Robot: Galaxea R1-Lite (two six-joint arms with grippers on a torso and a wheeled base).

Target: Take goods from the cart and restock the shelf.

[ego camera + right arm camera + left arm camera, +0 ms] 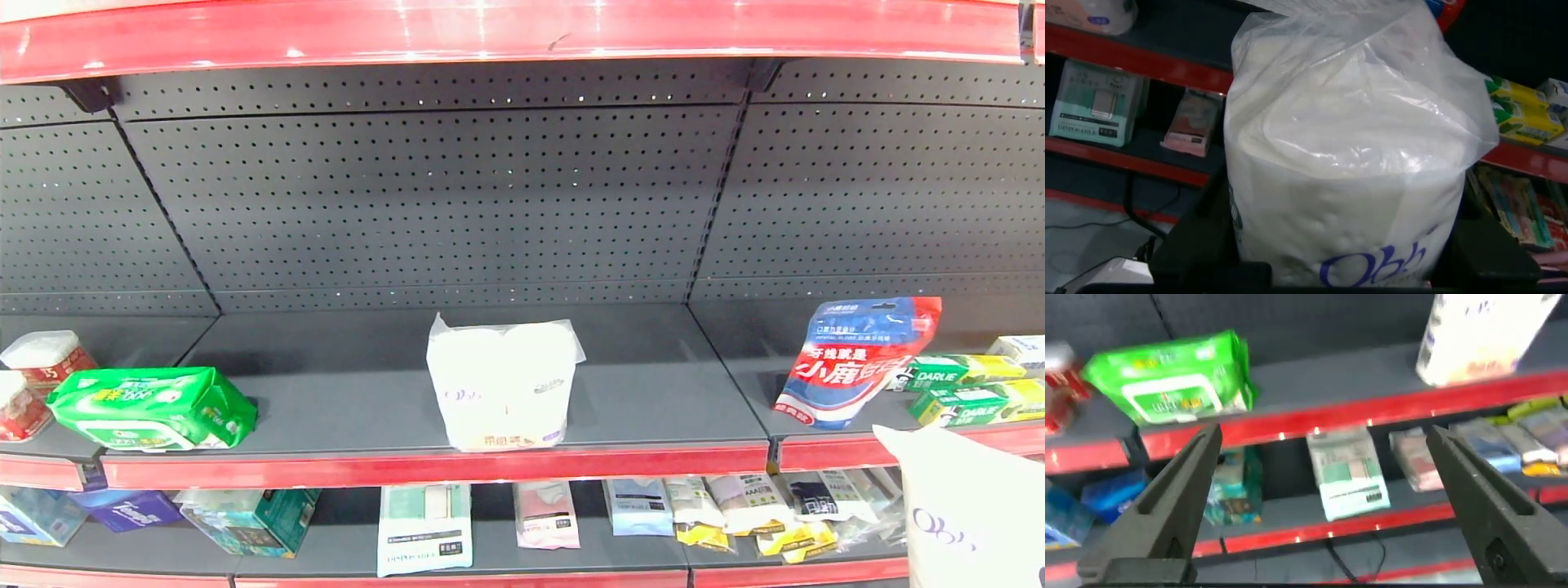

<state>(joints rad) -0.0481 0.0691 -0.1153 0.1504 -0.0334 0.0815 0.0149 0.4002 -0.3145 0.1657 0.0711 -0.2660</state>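
Note:
A white pack of paper rolls (502, 384) stands upright at the front middle of the grey shelf board (653, 384). A second white pack (1347, 163) in a clear bag sits between the dark fingers of my right gripper (1343, 261), which is shut on it. In the head view this pack (971, 514) is at the lower right, in front of the shelf's red edge. My left gripper (1327, 506) is open with nothing between its fingers (1184, 498), in front of the lower shelf and below the green wipes pack (1172, 376).
The green wipes pack (155, 407) and red tins (41, 359) lie on the shelf's left. A red-and-blue pouch (857, 359) and toothpaste boxes (963, 392) stand on its right. Small packets (424, 527) fill the lower shelf. Bare board lies on either side of the standing white pack.

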